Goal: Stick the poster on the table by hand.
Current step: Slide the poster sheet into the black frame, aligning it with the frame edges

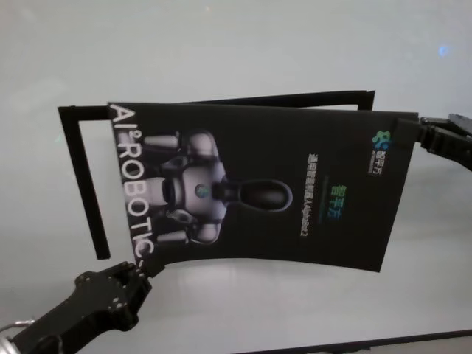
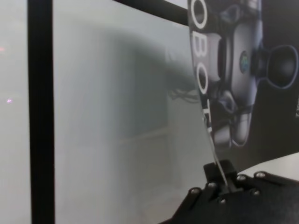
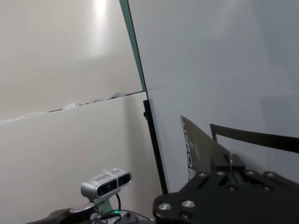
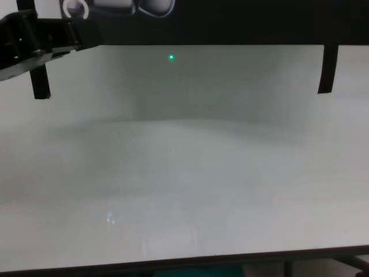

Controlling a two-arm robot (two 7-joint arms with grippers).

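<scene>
Above the table (image 1: 243,44), the poster (image 1: 295,184) stretches left-right between both pincers.

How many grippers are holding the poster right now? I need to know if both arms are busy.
2. The left gripper pinches the poster at its near left corner; the right gripper grips its far right corner.

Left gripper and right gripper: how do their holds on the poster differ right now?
The left gripper pinches the poster at its near corner below the white "ROBOTIC" lettering; the right gripper holds the far corner by the small logo. The left gripper comes in from the near side of the table, while the right gripper comes in from the right edge of the head view. Both are shut on the poster's edge.
</scene>
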